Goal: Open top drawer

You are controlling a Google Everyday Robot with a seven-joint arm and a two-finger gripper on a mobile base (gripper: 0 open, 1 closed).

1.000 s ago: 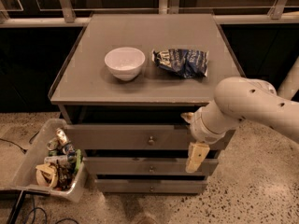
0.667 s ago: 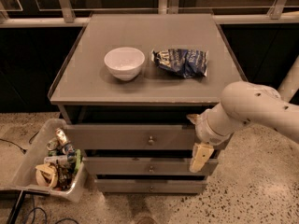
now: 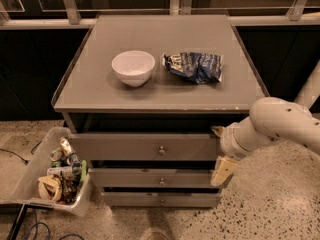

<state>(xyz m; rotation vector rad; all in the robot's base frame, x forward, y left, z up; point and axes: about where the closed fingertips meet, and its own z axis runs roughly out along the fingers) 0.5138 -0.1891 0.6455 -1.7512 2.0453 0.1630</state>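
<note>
camera view shows a grey three-drawer cabinet with a flat surface on top, carrying a white bowl and a crumpled blue snack bag. the top drawer sits directly under that surface, its wide flat front above the two slimmer fronts, with a dark gap along its upper edge. a small round metal knob stands at the centre of the front.

the tool hangs at the right end of the drawer fronts, beside the top drawer's right edge and well apart from the knob, on the end of the white arm that reaches in from the right. the tool is wide open.

the drawer looks like a stiff, rigid box that should slide straight out toward the camera rather than flex or tip. with a front this wide it is probably fairly heavy, and a pull from one end may rack it in its runners and jam. the knob is the fair place to take hold: central, so the pull stays even. it is small, round and smooth metal, so a grip there could slip off. the right edge of the front, next to the tool, is another hold, but off centre. a clear plastic bin of rubbish stands on the floor at the left, just beside the cabinet and near the drawer's path.
</note>
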